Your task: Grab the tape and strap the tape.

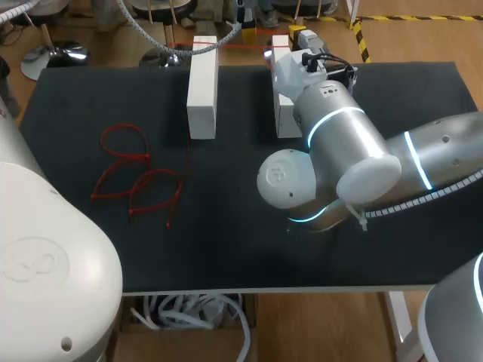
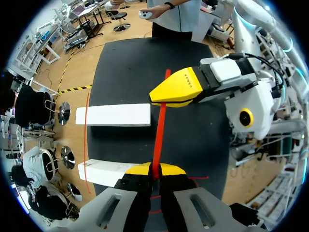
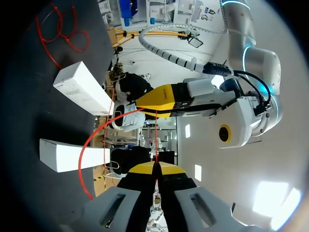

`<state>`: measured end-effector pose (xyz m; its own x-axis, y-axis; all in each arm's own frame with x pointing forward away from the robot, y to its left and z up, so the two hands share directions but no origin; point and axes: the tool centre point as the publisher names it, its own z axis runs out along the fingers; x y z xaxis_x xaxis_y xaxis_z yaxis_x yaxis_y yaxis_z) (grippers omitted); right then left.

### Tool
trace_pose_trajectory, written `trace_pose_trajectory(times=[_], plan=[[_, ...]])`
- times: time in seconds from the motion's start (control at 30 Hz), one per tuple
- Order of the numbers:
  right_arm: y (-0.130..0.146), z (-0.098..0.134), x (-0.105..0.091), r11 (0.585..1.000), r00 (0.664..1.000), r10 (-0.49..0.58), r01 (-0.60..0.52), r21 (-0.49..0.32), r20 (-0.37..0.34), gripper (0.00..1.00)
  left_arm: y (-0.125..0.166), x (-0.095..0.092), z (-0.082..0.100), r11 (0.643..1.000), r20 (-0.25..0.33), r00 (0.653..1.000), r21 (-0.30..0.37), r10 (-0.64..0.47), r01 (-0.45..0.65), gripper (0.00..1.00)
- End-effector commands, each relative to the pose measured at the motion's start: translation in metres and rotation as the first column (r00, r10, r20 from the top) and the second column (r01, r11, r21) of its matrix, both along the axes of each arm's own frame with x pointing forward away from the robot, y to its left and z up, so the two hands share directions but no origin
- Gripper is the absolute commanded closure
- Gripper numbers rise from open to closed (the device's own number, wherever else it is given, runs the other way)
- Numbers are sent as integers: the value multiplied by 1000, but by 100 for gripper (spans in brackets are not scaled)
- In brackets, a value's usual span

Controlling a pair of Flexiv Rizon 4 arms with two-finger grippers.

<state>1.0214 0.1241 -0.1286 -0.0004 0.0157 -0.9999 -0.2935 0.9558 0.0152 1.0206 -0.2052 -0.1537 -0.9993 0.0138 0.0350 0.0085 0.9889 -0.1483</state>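
1. Your left gripper [image 2: 154,170] has its yellow tips pressed together on the red tape [image 2: 158,130]. The strip leaves them and runs straight ahead to the yellow tips of the right gripper [image 3: 154,168].
2. Your right gripper is pinched on the same tape. Its tips are closed, and a thin red line comes out from between them and leads to the left gripper's tips.
3. Take the left white block [image 1: 202,90] as your marker. In the head view the tape shows as a taut red line crossing just at that block's far end and running on to its right.
4. From the right wrist you can see a slack part of the tape. It bends in an arc from the left gripper's tips down past the ends of the marker block and its neighbour.
5. The other white block [image 1: 287,121] stands to the right of the marker and parallel to it, with bare black table [image 1: 226,249] between them.
6. Your right arm [image 1: 355,151] comes in from the right of the marker and covers part of that other block. Its wrist sits near the tape's right end.
7. Loose red ties [image 1: 132,177] lie on the table to the left of the marker, nearer the robot and well apart from both grippers.
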Motion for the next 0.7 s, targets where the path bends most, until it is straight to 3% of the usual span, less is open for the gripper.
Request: trace_pose_trajectory(times=[0.03, 0.7], plan=[[-6, 5, -1, 1000, 1000, 18, -18, -4, -13, 100, -1, 1, 1, 1000, -2, 1000, 4, 0, 0, 100], [-8, 2, 2, 1000, 1000, 24, -24, -10, -11, 100, -1, 1, 1, 1000, -2, 1000, 4, 0, 0, 100]])
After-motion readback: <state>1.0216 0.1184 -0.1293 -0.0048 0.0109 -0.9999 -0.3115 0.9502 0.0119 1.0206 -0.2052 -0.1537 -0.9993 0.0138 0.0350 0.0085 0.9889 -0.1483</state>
